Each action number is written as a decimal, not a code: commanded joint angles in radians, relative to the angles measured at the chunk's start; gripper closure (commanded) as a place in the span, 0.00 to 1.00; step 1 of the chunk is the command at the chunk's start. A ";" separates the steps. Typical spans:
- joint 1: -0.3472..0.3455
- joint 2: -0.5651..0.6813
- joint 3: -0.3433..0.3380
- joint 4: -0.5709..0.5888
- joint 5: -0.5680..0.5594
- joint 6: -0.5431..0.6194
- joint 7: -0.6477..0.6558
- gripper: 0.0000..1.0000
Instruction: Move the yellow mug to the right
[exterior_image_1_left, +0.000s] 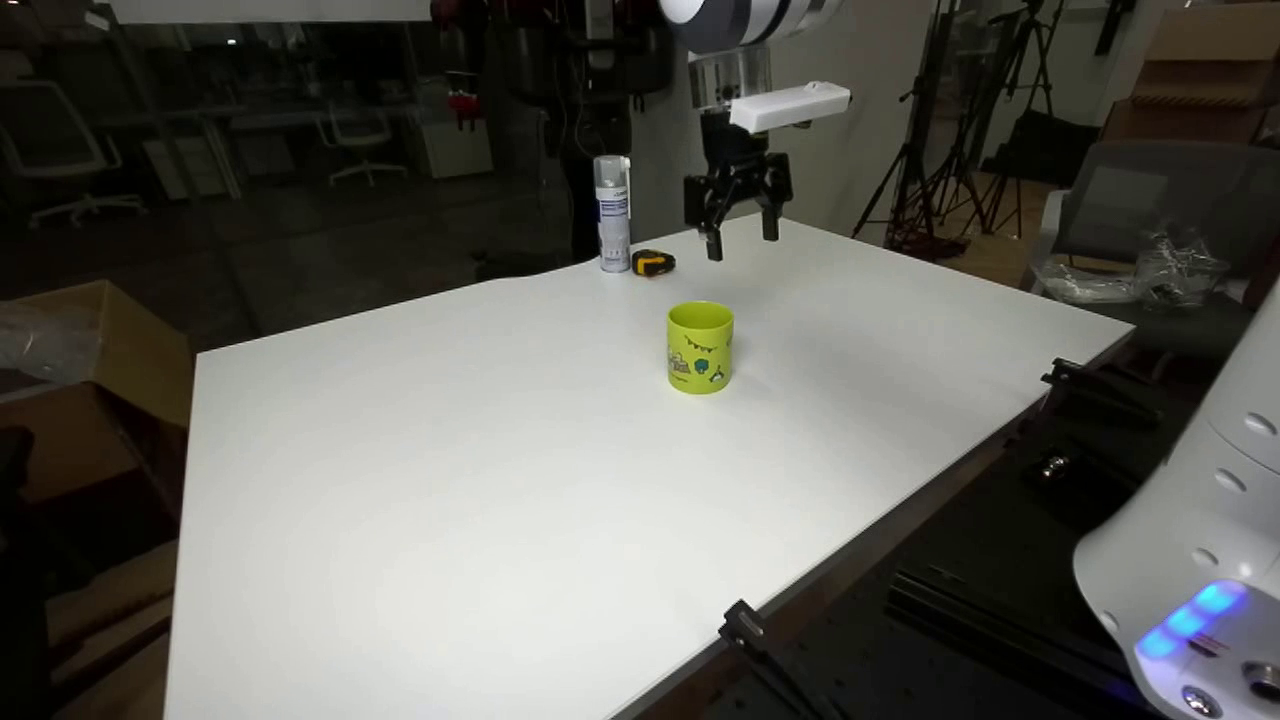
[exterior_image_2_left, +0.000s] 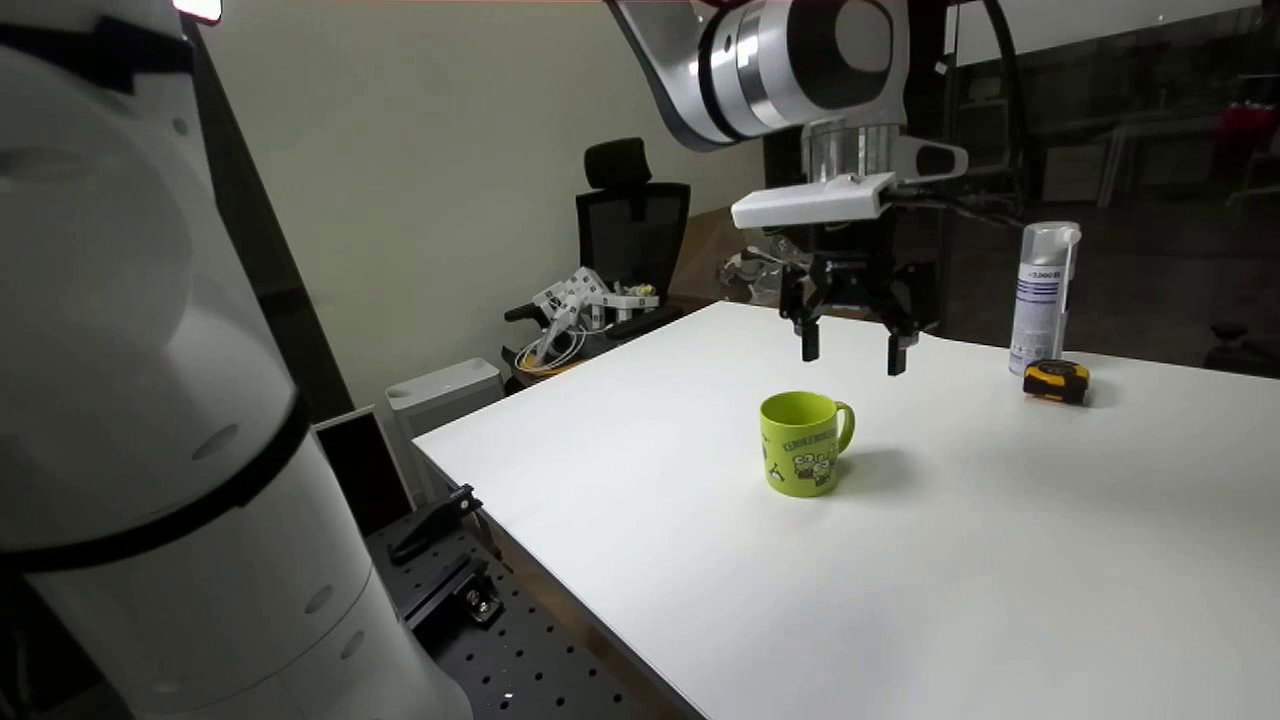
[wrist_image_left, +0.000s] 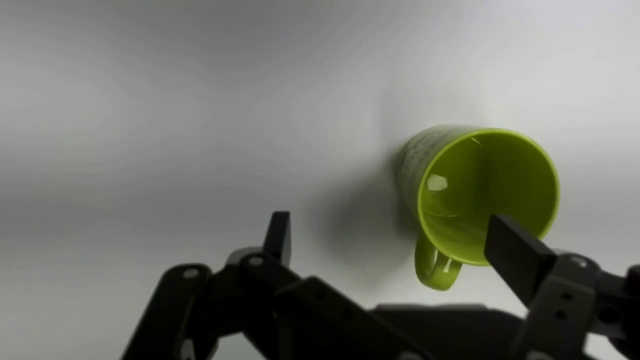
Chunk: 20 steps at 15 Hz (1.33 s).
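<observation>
The yellow mug (exterior_image_1_left: 700, 350) is short and yellow-green with printed figures on its side. It stands upright on the white table in both exterior views (exterior_image_2_left: 798, 450). In the wrist view the mug (wrist_image_left: 475, 185) is seen from above, right of the middle, with its handle toward the bottom. My gripper (exterior_image_1_left: 742, 240) is open and empty, pointing down well above the table. It also shows in an exterior view (exterior_image_2_left: 853, 352), above and beyond the mug. In the wrist view the right finger of the gripper (wrist_image_left: 390, 225) overlaps the mug's rim; it hides a small part of it.
A tall spray can (exterior_image_1_left: 613, 215) and a yellow-black tape measure (exterior_image_1_left: 654, 263) stand near the far edge of the white table (exterior_image_1_left: 420, 520). Black clamps (exterior_image_1_left: 745, 630) grip the table's near edge. The robot's white base (exterior_image_2_left: 180, 420) stands beside the table.
</observation>
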 joint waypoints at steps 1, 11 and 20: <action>0.016 0.112 -0.005 0.053 -0.023 0.003 -0.007 0.00; 0.033 0.182 -0.003 0.076 -0.029 0.010 -0.015 0.00; 0.038 0.265 0.000 0.131 -0.025 0.031 -0.054 0.47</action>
